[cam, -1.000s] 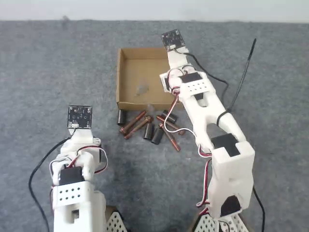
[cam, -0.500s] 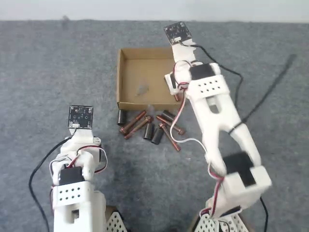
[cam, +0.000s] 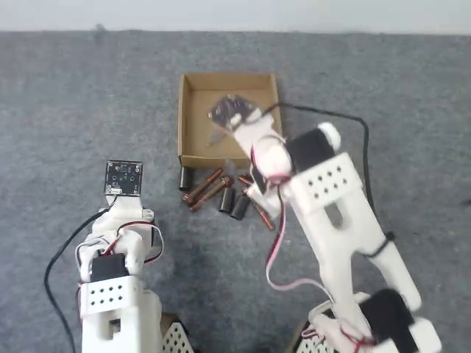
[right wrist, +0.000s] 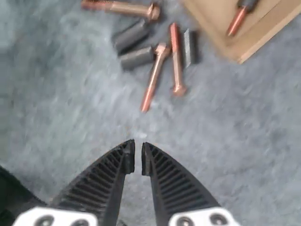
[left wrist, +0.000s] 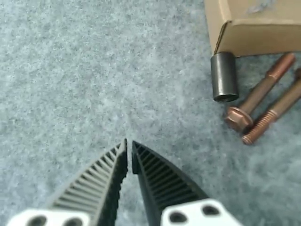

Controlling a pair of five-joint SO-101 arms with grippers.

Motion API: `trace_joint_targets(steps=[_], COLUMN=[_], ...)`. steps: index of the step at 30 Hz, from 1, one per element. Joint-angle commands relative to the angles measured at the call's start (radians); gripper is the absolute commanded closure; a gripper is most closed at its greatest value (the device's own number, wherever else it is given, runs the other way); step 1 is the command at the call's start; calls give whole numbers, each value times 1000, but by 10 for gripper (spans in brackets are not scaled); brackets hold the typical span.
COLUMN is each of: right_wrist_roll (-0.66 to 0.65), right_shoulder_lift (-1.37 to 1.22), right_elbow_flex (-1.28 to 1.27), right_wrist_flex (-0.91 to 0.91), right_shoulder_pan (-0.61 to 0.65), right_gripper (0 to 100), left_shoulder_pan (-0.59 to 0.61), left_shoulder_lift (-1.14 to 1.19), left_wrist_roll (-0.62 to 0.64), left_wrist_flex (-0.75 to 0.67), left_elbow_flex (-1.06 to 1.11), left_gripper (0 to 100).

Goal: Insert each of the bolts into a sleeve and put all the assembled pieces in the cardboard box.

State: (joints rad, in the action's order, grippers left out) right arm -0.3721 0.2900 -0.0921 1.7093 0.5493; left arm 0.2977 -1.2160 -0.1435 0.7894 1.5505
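Upper centre of the overhead view: cardboard box (cam: 190, 110), with loose copper bolts (cam: 204, 187) and dark sleeves (cam: 239, 206) scattered on grey carpet (cam: 88, 95) just below its front wall. Lower left: left gripper (left wrist: 128, 147), jaws closed and empty, near a sleeve and two bolts by the box corner. Right gripper (right wrist: 138, 148) likewise closed on nothing, over carpet near the pile, with one bolt (right wrist: 236, 20) lying inside the box.
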Motion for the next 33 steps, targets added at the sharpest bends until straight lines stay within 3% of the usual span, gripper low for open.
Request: trace_joint_targets(steps=[1, 6, 12, 19, 24, 29, 33], right_wrist_roll=[48, 206, 292, 448, 528, 687, 709], right_shoulder_lift=[153, 292, 344, 176, 18, -35, -7], right_elbow_flex=[-127, -334, -436, -434, -430, -430, -433], right_wrist_flex=[-35, -150, -248, -320, -473, -549, -552], right_shoulder_pan=[21, 48, 56, 56, 56, 54, 59], right_gripper=[993, 993, 992, 992, 987, 887, 880], left_shoulder_pan=[8, 8, 8, 5, 5, 5, 3], left_shoulder_lift=[5, 5, 5, 5, 5, 5, 5], left_wrist_roll=[-6, -6, -6, -6, -6, -6, -6], left_wrist_flex=[-21, -20, -18, -17, -17, -15, -15], left_elbow_flex=[-18, -16, -16, -16, -16, -16, -16], left_gripper=[991, 991, 991, 991, 991, 991, 991])
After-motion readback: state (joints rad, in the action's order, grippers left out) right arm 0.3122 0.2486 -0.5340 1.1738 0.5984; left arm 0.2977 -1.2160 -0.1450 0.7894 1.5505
